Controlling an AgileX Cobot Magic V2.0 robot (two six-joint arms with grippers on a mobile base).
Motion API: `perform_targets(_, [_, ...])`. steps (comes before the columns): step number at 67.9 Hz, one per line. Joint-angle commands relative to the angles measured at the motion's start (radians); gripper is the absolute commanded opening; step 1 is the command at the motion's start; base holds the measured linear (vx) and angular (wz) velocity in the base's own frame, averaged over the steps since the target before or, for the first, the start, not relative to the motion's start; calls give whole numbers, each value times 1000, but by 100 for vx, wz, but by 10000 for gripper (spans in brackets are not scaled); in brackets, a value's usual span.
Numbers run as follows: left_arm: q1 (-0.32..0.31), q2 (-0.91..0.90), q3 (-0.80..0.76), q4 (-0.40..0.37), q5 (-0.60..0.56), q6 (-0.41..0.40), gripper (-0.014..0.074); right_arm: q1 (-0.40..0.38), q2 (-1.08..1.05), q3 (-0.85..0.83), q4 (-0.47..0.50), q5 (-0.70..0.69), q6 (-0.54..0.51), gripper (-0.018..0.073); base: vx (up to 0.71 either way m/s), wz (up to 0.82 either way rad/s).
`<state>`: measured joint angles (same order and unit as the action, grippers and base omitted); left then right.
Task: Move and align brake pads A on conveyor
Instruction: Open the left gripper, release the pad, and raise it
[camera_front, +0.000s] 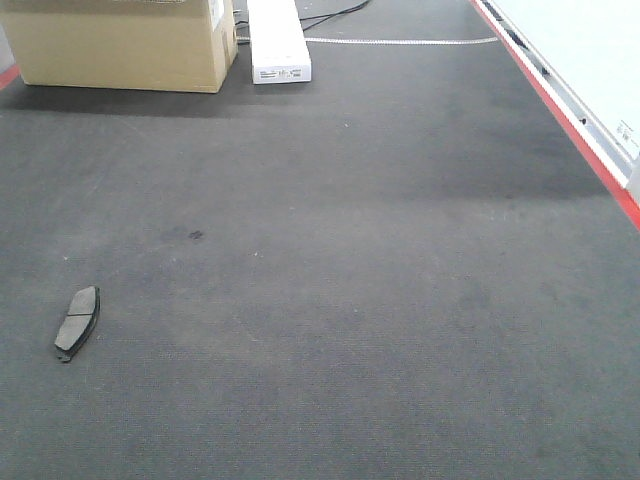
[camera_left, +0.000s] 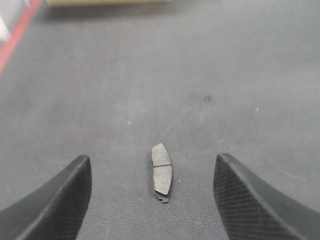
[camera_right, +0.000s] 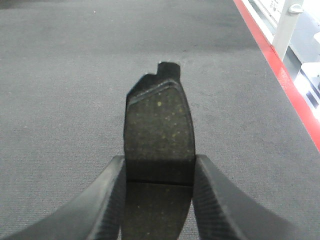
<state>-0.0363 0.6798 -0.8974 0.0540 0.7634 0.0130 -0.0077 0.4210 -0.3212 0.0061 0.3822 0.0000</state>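
Clamping the first brake pad (camera_right: 159, 125) at frame centre, the right gripper (camera_right: 159, 165) is holding it by its sides; the left gripper (camera_left: 152, 159) is gaping wide, the second brake pad (camera_left: 161, 174) lying on the conveyor (camera_left: 150, 75) between its fingers, lower centre.

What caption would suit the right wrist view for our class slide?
Right gripper shut on a brake pad, with the dark conveyor behind it.

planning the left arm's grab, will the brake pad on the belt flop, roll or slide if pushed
Probably stiff: the held brake pad juts from the right end effector without sagging. The lying brake pad sits flat, so rolling seems unlikely. The matte conveyor likely resists sliding.
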Motion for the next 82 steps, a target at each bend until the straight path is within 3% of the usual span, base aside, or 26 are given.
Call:
perform_targets(1, [-4, -92, 17, -4, -71, 5, 475, -4, 5, -33, -6, -92, -6, -4, 0, 0])
perform_targets(24, [-4, -301, 110, -4, -54, 6, 475, -4, 5, -33, -6, -92, -6, -4, 0, 0])
perform_targets(39, [-4, -310, 118, -4, 33, 27, 475, -4, 5, -33, -6, -92, -6, -4, 0, 0])
perform_targets(48, [-4, -310, 119, -4, 40, 63, 464, -4, 5, -33, -6, -92, -6, -4, 0, 0])
perform_targets(82, [-4, -310, 119, 14, 42, 70, 460, 20, -6, -33, -6, -89, 0, -4, 0, 0])
